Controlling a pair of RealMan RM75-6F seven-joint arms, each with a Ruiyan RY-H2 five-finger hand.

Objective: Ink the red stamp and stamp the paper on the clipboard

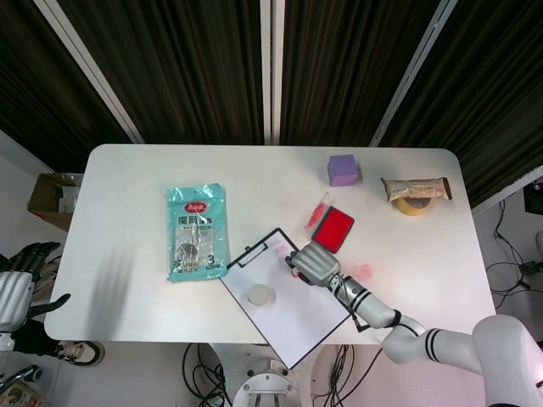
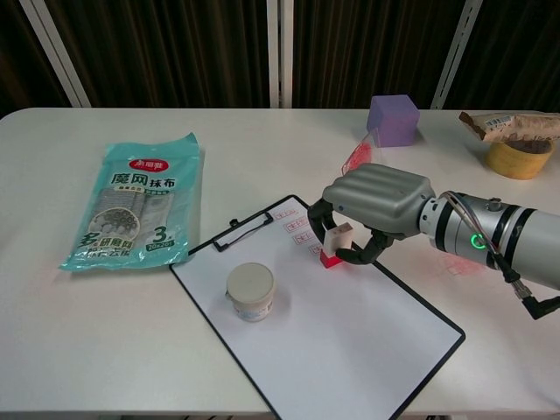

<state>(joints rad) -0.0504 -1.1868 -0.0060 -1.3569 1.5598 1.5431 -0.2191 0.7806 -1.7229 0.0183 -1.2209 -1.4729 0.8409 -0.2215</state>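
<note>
Holding the red stamp [image 2: 332,246] in my right hand [image 2: 378,203], its base on the paper [image 2: 341,328] near the clipboard [image 2: 229,238] clip, I should press straight down, without sliding

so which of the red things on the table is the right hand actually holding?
The small red stamp, pinched upright in the right hand on the clipboard paper. The red ink pad lies open and untouched beyond the clipboard.
</note>
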